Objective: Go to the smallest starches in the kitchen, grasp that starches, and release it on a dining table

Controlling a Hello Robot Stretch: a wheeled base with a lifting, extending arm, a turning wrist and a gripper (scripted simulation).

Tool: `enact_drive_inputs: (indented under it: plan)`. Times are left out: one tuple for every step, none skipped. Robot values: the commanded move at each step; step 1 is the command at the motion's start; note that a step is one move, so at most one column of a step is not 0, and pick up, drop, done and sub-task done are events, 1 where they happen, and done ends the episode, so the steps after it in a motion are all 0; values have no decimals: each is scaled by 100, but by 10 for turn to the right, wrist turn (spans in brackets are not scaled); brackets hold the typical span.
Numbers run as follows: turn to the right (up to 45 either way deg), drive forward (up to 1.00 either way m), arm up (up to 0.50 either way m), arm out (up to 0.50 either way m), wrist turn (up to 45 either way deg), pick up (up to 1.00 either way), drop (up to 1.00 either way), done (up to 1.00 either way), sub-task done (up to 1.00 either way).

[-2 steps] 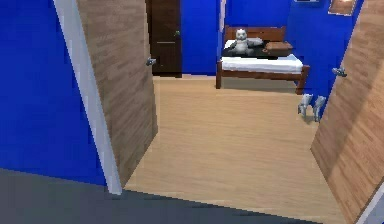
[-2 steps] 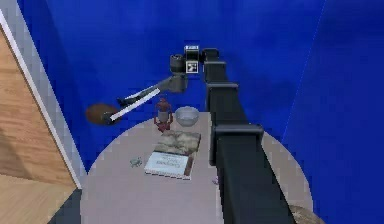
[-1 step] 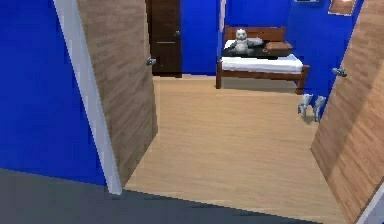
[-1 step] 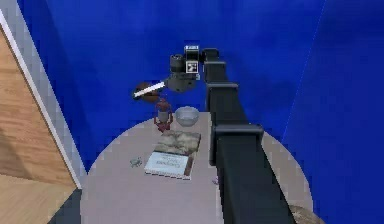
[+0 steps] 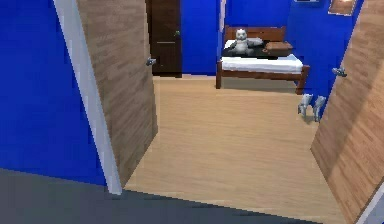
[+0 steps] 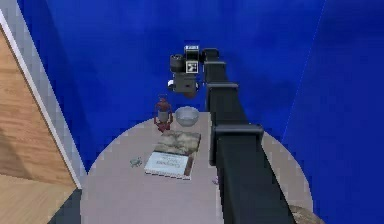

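In the arm side view the dark arm [image 6: 235, 140] reaches out over a round grey table [image 6: 112, 188]. At its far end sit the white marker squares, and below them the gripper [image 6: 175, 80], seen against the blue wall. Just below it on the table stand a small red bottle [image 6: 160, 114] and a pale round bowl [image 6: 187, 116]. I cannot tell whether the gripper holds anything. A white book [image 6: 169, 165] and a flat brownish book [image 6: 180, 142] lie nearer on the table. A tiny grey thing [image 6: 135, 162] lies left of them.
The forward view looks through a doorway with an open wooden door [image 5: 122, 85] on the left and another [image 5: 355, 120] on the right. Beyond is wood floor [image 5: 230, 130], a bed [image 5: 262, 66] with a teddy bear [image 5: 242, 40], a dark door [image 5: 165, 35] and small pale things [image 5: 310, 108] on the floor.
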Motion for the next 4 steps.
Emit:
enact_drive_inputs:
  plan:
    - [0,0,-8,0,0,0,0,0,0]
    - [0,0,-32,0,0,0,0,0,0]
    - [0,0,0,0,0,0,100,0,0]
    - [0,0,8,0,0,0,0,0,0]
